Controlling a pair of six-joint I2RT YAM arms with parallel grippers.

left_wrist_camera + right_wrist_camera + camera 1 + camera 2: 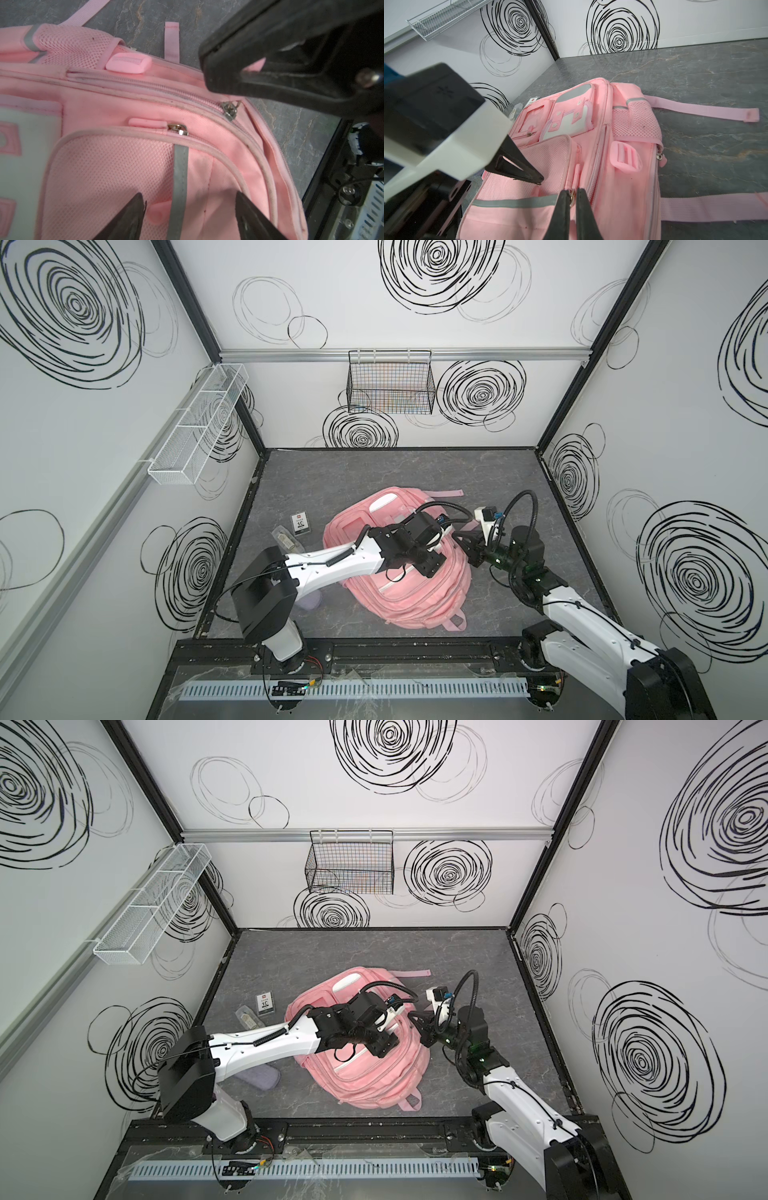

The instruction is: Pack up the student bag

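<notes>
One metal zipper pull (572, 196) of the soft pink fabric backpack (604, 187) sits pinched in right gripper (572, 190); left gripper (189, 194) gapes empty alongside.

The student bag (415, 597), a soft pink backpack with white flap panels (571, 122), a clear window pocket (532, 118) and mesh side pockets, lies flat, front up, mid-tabletop (374, 472), its straps (695, 108) trailing loose.

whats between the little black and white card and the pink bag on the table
Just bare grey table between the card and the student bag, seen in both top views.
</notes>
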